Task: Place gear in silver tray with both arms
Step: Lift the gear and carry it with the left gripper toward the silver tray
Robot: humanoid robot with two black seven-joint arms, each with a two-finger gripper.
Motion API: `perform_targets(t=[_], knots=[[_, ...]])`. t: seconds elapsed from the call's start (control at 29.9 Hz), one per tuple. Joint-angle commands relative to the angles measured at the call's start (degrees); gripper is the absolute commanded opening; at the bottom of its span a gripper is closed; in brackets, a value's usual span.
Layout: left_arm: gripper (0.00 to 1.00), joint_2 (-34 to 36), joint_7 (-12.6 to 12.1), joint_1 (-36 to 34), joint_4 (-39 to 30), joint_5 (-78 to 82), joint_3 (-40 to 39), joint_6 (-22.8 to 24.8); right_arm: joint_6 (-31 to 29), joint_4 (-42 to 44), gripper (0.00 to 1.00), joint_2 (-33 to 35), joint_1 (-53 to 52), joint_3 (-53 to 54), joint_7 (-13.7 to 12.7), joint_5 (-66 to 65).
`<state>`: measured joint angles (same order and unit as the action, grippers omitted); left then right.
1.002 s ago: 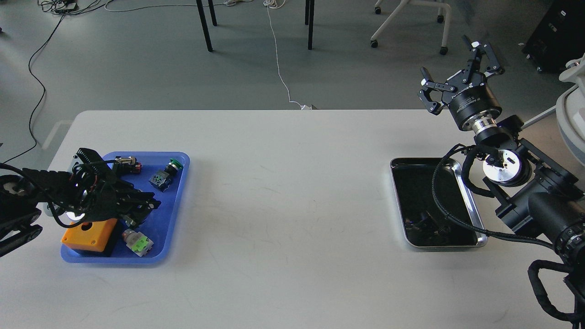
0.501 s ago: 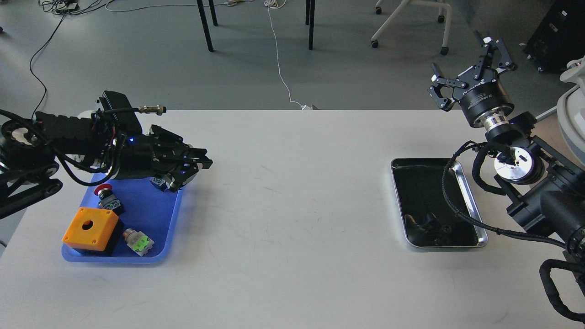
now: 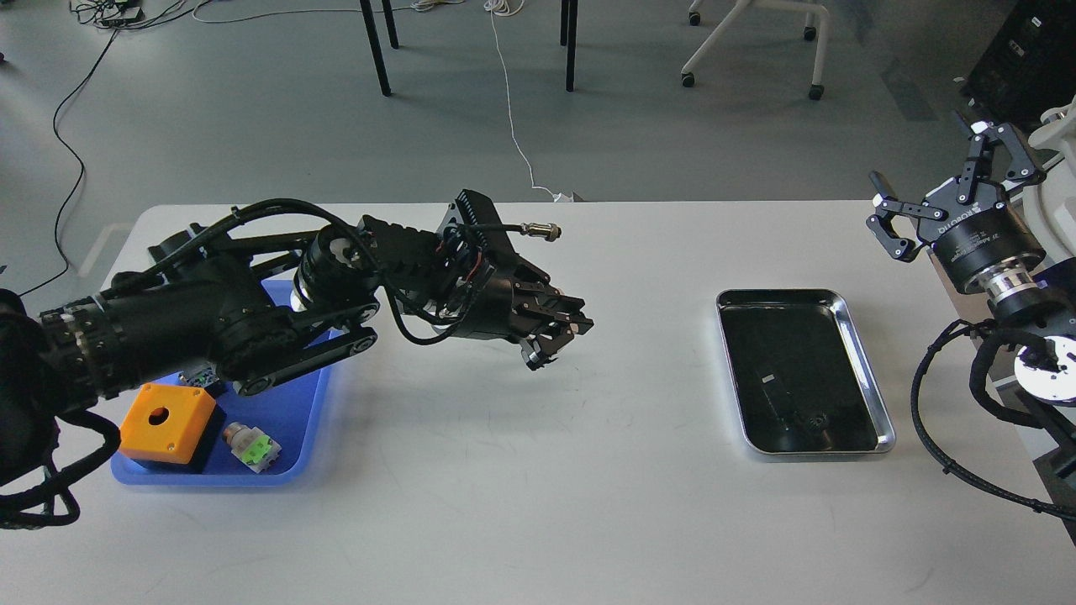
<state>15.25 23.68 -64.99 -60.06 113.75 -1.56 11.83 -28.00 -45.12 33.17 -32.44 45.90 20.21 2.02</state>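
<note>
The silver tray (image 3: pixel 867 374) lies at the right of the white table, with only reflections in its dark bottom. My left arm reaches from the blue tray out over the middle of the table. My left gripper (image 3: pixel 555 340) hangs above the bare tabletop, well left of the silver tray. Its fingers are drawn together on a small dark part (image 3: pixel 535 361) with a pale spot; I cannot make out its shape. My right gripper (image 3: pixel 946 193) is open and empty. It is held high beyond the table's right edge, up and to the right of the silver tray.
A blue plastic tray (image 3: pixel 294 437) sits at the left front, partly hidden by my left arm. It holds an orange box (image 3: pixel 166 416) with a round hole and a green-and-white switch (image 3: pixel 250 445). Chair legs and cables are on the floor behind the table.
My left gripper has lifted from the blue tray and swung right to the table's middle. My right arm has pulled back to the right, uncovering the silver tray.
</note>
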Motion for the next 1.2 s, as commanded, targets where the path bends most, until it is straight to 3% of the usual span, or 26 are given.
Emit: perform_targets(t=[0.0, 0.2, 0.4, 0.53, 1.17], knots=[[0.22, -6.0, -0.1, 0.5, 4.5, 0.0, 0.2, -0.3, 0.0, -0.1, 0.98, 2.2, 1.5, 0.2, 0.1, 0.0], [0.23, -15.1, -0.4, 3.0, 12.7, 0.1, 0.2, -1.1, 0.0, -0.4, 0.98, 3.6, 2.2, 0.3, 0.1, 0.0], [0.23, -15.2, -0.2, 5.0, 19.6, -0.1, 4.1, -2.9, 0.0, -1.0, 0.98, 3.7, 2.1, 0.3, 0.1, 0.0], [0.23, -15.2, -0.2, 5.8, 20.2, -0.4, 7.7, -5.4, 0.0, -1.2, 0.98, 3.7, 2.1, 0.4, 0.0, 0.0], [0.28, -15.2, -0.3, 6.9, 20.2, -0.4, 7.7, -6.3, 0.0, -1.8, 0.98, 3.7, 2.1, 0.2, 0.0, 0.0]])
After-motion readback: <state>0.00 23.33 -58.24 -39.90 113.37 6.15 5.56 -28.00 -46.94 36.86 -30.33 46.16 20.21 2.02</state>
